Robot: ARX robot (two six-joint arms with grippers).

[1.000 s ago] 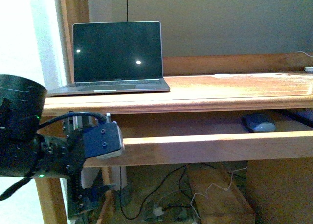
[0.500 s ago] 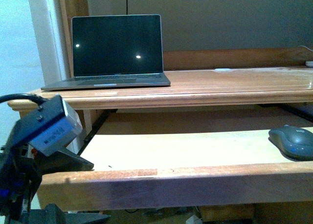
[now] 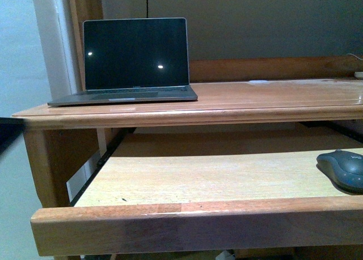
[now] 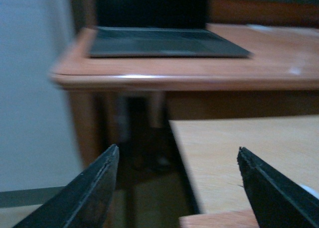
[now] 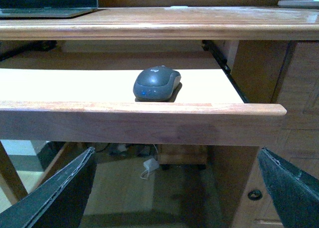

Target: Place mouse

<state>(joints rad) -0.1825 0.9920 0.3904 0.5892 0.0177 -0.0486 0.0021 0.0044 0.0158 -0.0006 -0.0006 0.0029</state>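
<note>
Mouse (image 5: 156, 83) sits on the pull-out tray (image 5: 209, 88), dome up, not held by either arm. From the right wrist camera it lies ahead of the right gripper (image 5: 177, 149), past the tray's front rail (image 5: 139, 118), roughly in line with the gap between the two fingers and well clear of both. A small blue light shows on the end of it that faces the jaws.

Right jaws: spread wide, nothing between them. Both fingers (image 5: 70, 188) hang in front of the rail, not touching it. Through the gap I see the floor (image 5: 119, 188) under the tray, with a white plug (image 5: 149, 166) and some cable.

Left gripper (image 4: 177, 148): jaws also wide apart and empty. This view is blurred. One finger (image 4: 89, 193) stands against the dark space beside the tray, the other (image 4: 271, 193) overlaps the tray (image 4: 249, 153); I cannot tell whether that one touches the wood. Ahead of these jaws is the desk (image 4: 279, 63) with the laptop (image 4: 164, 41) on it.

Front camera: the mouse (image 3: 343, 169) is at the tray's right end, close behind the rail (image 3: 198, 223), partly cut off by the frame edge. The laptop is open on the desk above, screen dark, well apart from the mouse.
</note>
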